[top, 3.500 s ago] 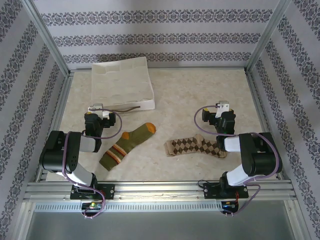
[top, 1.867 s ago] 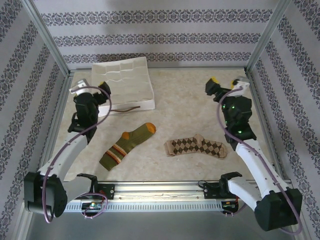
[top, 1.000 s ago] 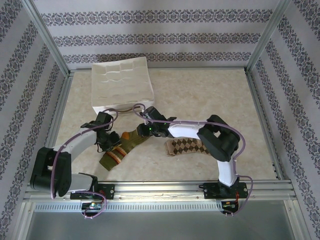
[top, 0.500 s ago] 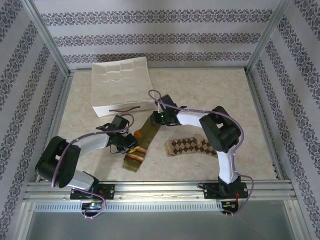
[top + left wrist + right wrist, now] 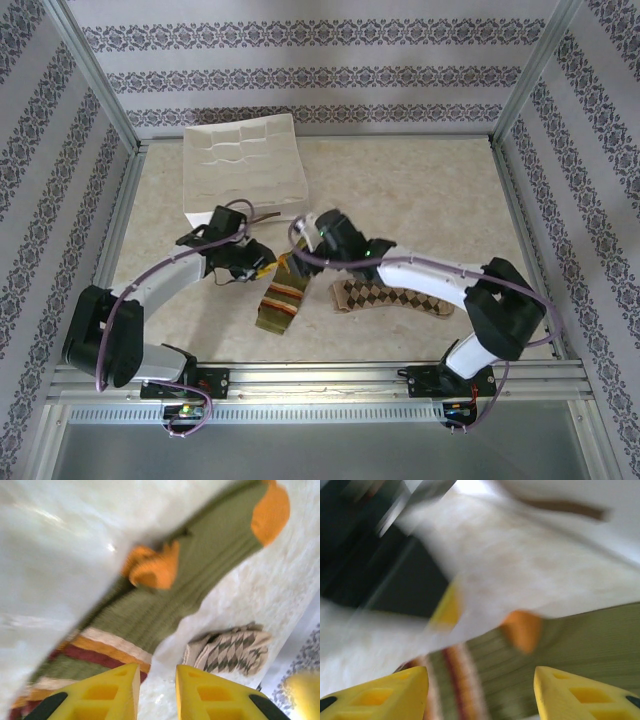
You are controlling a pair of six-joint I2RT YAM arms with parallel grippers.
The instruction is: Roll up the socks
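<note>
The olive sock [image 5: 279,298] lies flat just in front of the white tray [image 5: 243,160], and the argyle sock [image 5: 392,296] lies beyond the tray's front right corner. Near the tray's front wall, the left gripper [image 5: 156,690] is by the olive sock's orange heel, its fingers narrowly parted and holding nothing. The right gripper [image 5: 480,695], off the same corner, is spread wide and empty.

left sock [image 5: 278,300] beside right sock [image 5: 390,297] | tray [image 5: 285,205] behind left sock | all on table [image 5: 420,190]
</note>
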